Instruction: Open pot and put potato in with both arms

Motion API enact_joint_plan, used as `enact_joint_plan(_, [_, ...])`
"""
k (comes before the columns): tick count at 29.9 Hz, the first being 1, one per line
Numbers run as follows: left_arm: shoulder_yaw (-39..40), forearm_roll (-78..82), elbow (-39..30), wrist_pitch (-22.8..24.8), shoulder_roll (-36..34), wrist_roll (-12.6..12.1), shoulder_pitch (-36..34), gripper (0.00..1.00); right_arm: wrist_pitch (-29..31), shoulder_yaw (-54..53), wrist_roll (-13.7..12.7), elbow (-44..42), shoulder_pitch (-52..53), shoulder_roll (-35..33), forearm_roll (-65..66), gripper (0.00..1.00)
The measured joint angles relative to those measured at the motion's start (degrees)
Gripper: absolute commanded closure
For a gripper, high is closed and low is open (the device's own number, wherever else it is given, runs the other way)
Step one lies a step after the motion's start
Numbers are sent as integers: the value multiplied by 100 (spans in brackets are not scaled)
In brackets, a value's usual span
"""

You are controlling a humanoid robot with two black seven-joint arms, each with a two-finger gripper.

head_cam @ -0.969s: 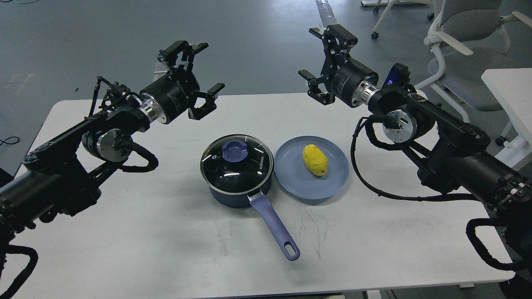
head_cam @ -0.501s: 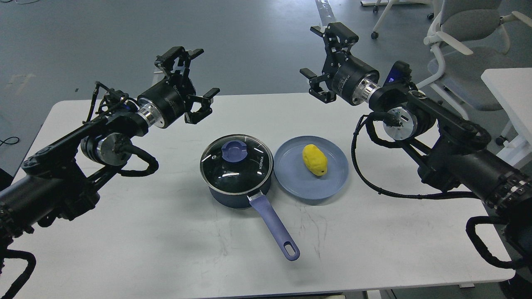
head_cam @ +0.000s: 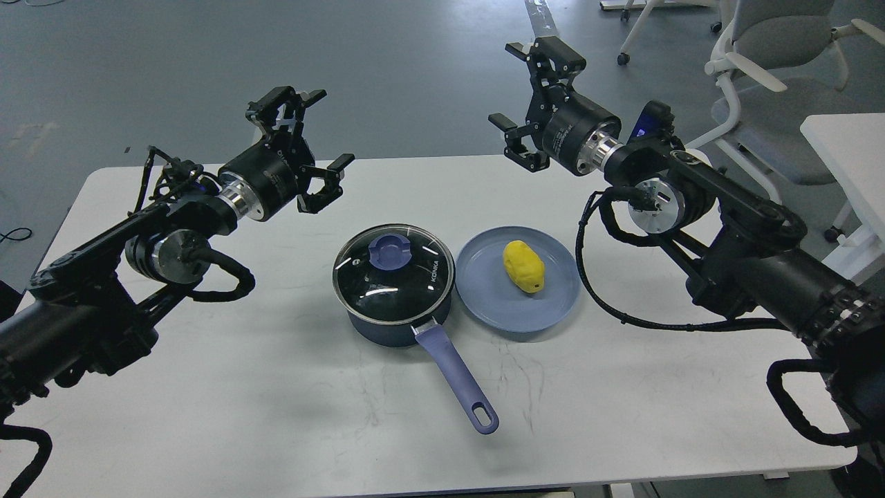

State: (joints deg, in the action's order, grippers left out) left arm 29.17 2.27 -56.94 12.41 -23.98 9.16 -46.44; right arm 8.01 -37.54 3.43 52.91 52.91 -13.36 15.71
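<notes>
The white table point(head_cam: 228, 387) shows wide bare surface at the lower left and lower right of the frame. At centre sit one pot point(head_cam: 395, 290), lid point(head_cam: 393, 273) on, and one blue plate point(head_cam: 546, 304) touching its right side, carrying one yellow potato point(head_cam: 523, 266). The potato's long axis runs upper left to lower right; the pot handle point(head_cam: 460, 380) points toward the lower right. The left gripper point(head_cam: 319, 131) and right gripper point(head_cam: 509, 86) hang above the table's far edge, fingers spread apart, empty.
</notes>
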Motion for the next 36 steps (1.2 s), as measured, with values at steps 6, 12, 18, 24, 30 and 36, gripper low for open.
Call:
enact_joint_plan(6, [-19, 9, -1, 5, 53, 0, 71, 2, -1, 1, 0, 1, -37, 0, 2, 0])
enact_joint_plan(12, [6, 18, 7, 5, 83, 10, 90, 2, -6, 2, 0, 8, -69, 0, 2, 0])
enact_joint_plan(18, [10, 11, 8, 2, 66, 40, 91, 2, -18, 2, 0, 17, -70, -7, 2, 0])
enact_joint_plan(24, [69, 0, 8, 5, 60, 48, 91, 2, -26, -7, 0, 26, -70, -27, 2, 0])
enact_joint_plan(30, [149, -7, 8, 13, 76, 51, 96, 2, -31, -17, 0, 31, -47, -1, 2, 0])
enact_joint_plan(36, [152, 29, 17, 15, 59, 39, 96, 2, -31, -14, 0, 31, -36, 0, 2, 0])
